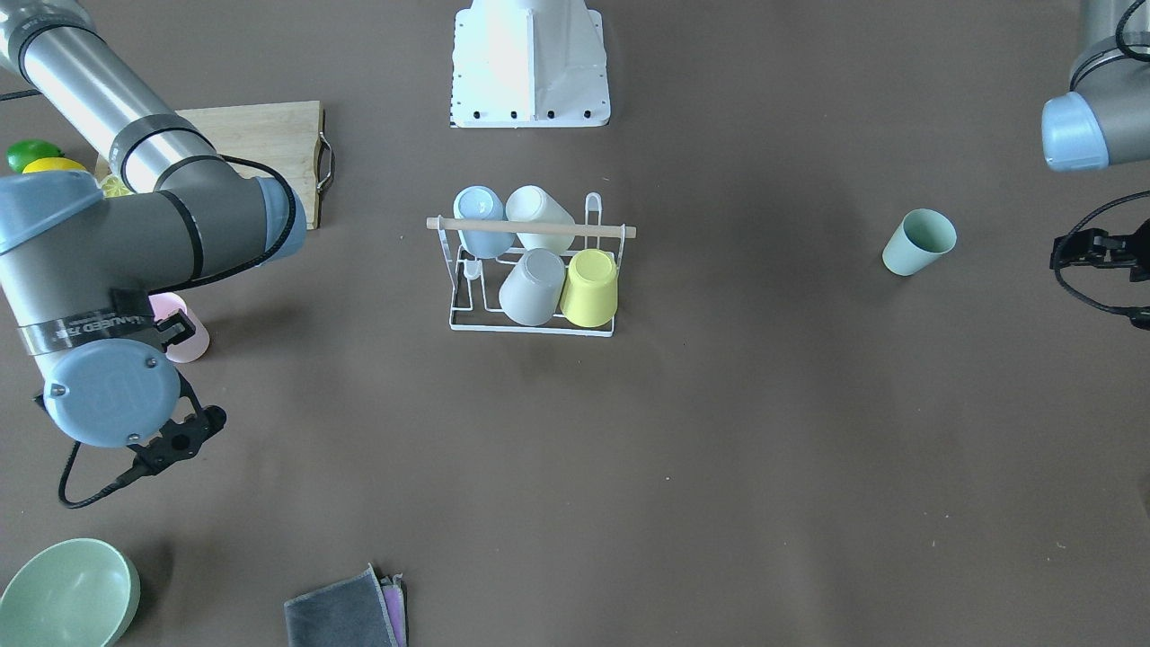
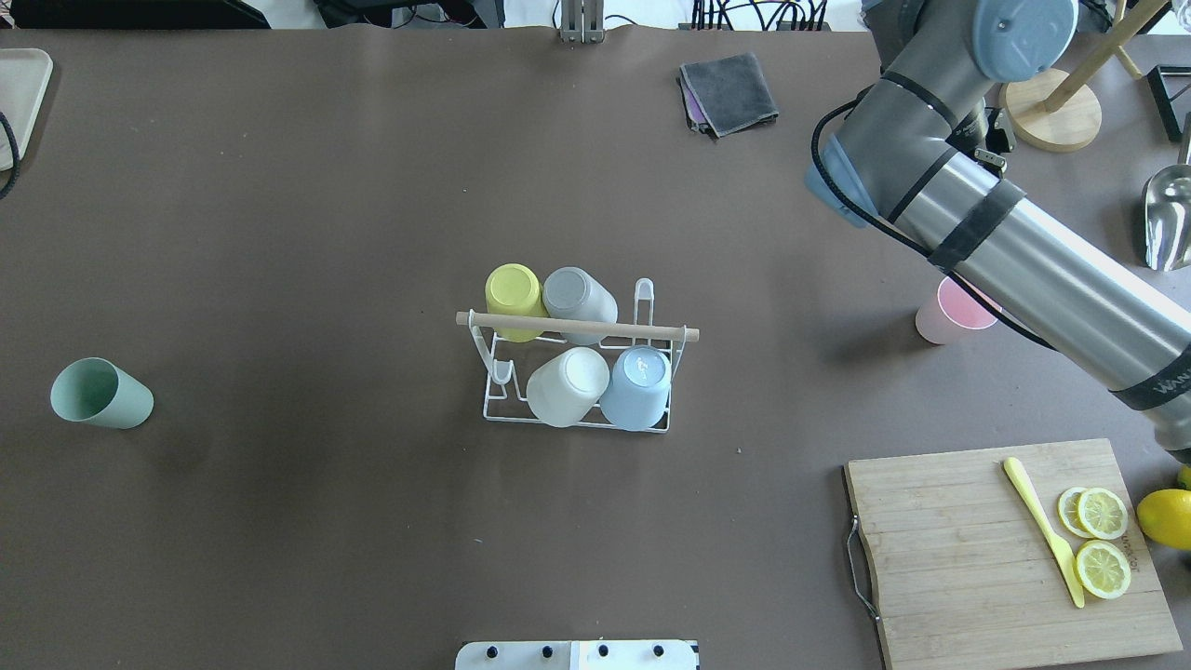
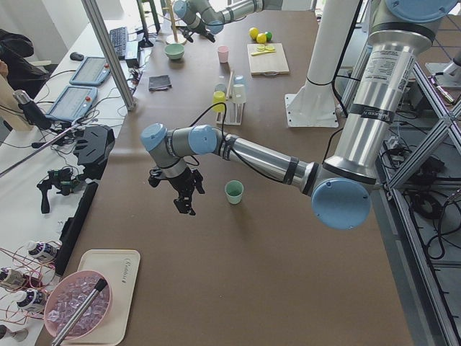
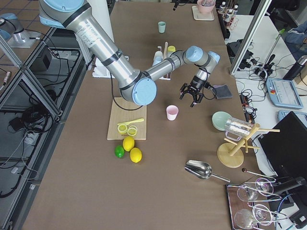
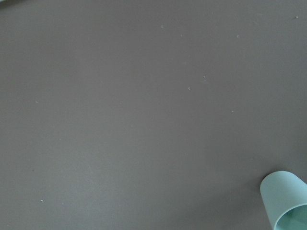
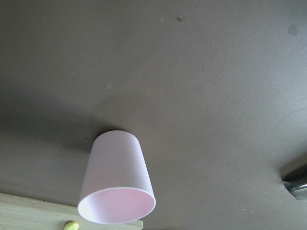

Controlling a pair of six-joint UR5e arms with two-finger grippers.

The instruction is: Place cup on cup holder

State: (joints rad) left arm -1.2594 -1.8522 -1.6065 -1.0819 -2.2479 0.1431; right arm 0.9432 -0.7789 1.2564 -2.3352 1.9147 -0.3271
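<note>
The white wire cup holder [image 2: 577, 327] with its wooden rod stands mid-table and holds yellow, grey, white and blue cups upside down. A mint-green cup [image 2: 100, 394] stands mouth up on the robot's left. My left gripper [image 3: 184, 203] hangs above the table beside the green cup [image 3: 234, 191]; it is open. A pink cup [image 2: 949, 314] stands mouth up on the robot's right, partly under my right arm. My right gripper [image 4: 193, 96] hovers just beyond the pink cup [image 4: 172, 112], open. Neither wrist view shows fingers.
A wooden cutting board [image 2: 940, 549] with lemon slices and a yellow knife lies at the near right, with a lemon [image 2: 1163, 516] beside it. A folded grey cloth [image 2: 730, 88], a green bowl [image 1: 67, 593], a wooden stand [image 2: 1051, 112] and a metal scoop [image 2: 1168, 214] are at the far right.
</note>
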